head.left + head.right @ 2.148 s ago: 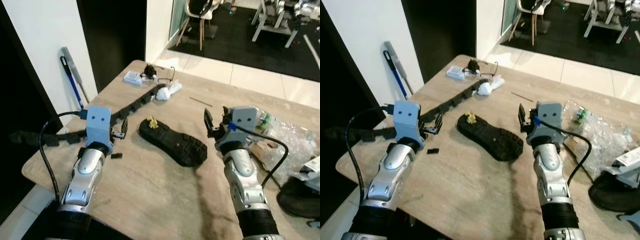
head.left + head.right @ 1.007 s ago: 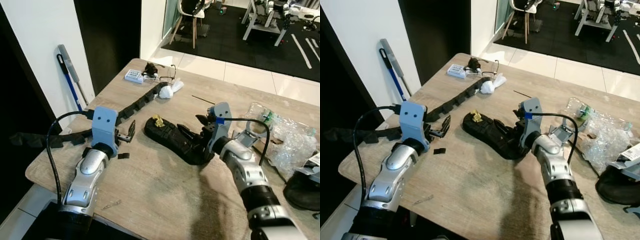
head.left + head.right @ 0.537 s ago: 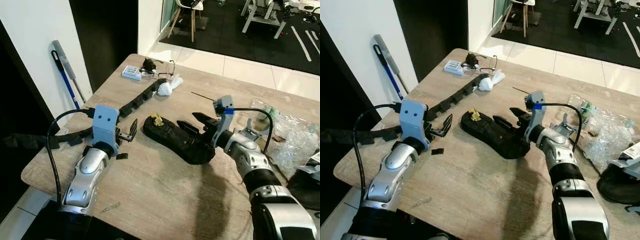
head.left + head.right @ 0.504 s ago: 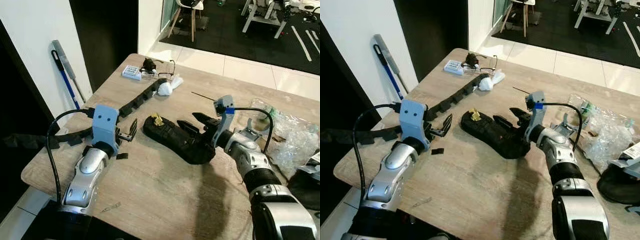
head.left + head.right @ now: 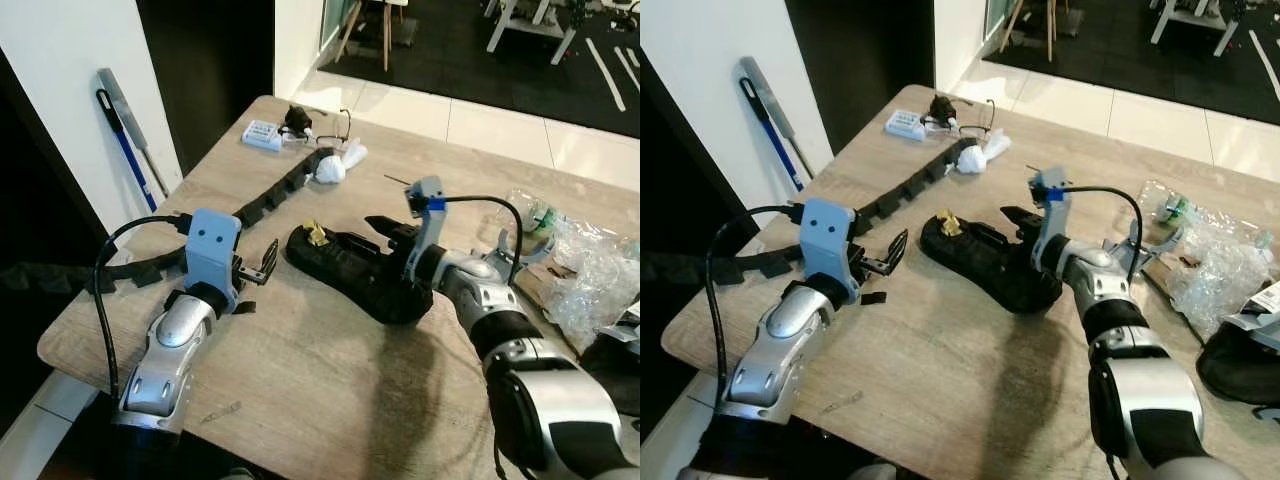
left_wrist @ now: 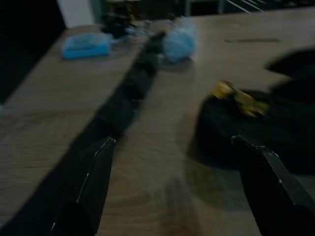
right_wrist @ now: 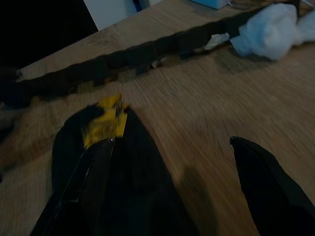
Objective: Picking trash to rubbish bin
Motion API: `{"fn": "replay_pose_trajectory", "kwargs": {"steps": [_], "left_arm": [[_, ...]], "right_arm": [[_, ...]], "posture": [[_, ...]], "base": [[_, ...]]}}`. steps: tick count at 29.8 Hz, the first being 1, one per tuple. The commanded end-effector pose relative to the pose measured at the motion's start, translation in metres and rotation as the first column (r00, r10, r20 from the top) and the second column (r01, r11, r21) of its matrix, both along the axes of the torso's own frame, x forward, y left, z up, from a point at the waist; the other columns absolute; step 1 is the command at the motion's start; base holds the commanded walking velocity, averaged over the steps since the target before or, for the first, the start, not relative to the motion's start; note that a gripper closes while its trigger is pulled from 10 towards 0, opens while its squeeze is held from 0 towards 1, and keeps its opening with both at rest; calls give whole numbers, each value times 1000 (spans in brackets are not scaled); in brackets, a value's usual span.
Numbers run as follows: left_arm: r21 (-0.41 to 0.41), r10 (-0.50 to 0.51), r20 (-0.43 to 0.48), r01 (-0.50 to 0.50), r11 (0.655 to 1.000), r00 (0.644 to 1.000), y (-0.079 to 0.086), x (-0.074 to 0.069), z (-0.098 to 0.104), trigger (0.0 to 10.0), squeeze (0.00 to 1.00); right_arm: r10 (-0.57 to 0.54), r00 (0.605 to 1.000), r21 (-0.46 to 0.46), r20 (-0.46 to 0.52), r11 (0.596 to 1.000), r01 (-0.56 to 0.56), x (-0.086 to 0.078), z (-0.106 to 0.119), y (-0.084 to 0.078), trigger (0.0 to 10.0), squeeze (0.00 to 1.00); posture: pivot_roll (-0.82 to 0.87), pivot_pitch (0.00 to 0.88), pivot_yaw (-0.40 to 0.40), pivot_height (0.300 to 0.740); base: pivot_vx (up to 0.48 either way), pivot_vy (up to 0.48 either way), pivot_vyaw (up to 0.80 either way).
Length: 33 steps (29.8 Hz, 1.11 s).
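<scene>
A black shoe sole point(image 5: 350, 270) lies mid-table with a yellow scrap point(image 5: 317, 235) on its far-left end, which also shows in the right wrist view point(image 7: 106, 123). My right gripper point(image 5: 375, 240) reaches left, low over the sole, open; its fingers point(image 7: 83, 191) stand wide apart, one over the sole and one over bare wood. My left gripper point(image 5: 262, 268) hovers open left of the sole, with its fingers point(image 6: 83, 191) spread and nothing between them. A crumpled white tissue point(image 5: 332, 168) lies farther back.
A long jagged black strip point(image 5: 270, 195) runs from the tissue toward the table's left edge. A small blue-white box point(image 5: 262, 135) and glasses point(image 5: 320, 122) sit at the far corner. Crinkled clear plastic point(image 5: 590, 285) lies at right. A mop point(image 5: 125, 140) leans on the wall.
My right gripper has swung down and left from upright beside the sole to low over it. The left gripper has barely moved. The camera has shifted a little.
</scene>
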<state>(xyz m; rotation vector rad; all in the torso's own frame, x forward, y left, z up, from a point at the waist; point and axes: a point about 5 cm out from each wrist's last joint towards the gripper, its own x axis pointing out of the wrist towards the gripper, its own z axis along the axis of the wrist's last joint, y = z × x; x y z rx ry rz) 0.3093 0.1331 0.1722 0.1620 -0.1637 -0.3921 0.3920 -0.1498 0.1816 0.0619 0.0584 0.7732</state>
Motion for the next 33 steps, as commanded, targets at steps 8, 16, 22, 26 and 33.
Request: {"fn": "replay_pose_trajectory", "kwargs": {"steps": [8,16,22,26,33], "left_arm": [[71,-176,12,175,982,984,-7,-20,2,10000,0],[135,-390,21,384,913,920,-29,-40,8,10000,0],[178,-425,8,417,892,905,-31,-46,7,10000,0],[192,-431,2,423,886,902,-29,-47,7,10000,0],[202,-432,-7,424,883,902,-25,-46,7,10000,0]], "right_arm": [[53,998,-64,-24,996,-55,3,4,13,10000,698],[153,986,-229,-66,960,-164,3,6,22,10000,35],[203,973,-347,-113,909,-230,1,2,24,10000,0],[221,967,-401,-129,880,-254,1,1,24,10000,0],[273,954,-383,-127,873,-301,3,22,17,10000,0]], "posture": [[56,261,-40,740],[61,268,-49,740],[61,266,-51,740],[63,265,-51,740],[65,264,-51,740]], "base": [[0,0,0],[0,0,0],[0,0,0],[0,0,0],[0,0,0]]}}
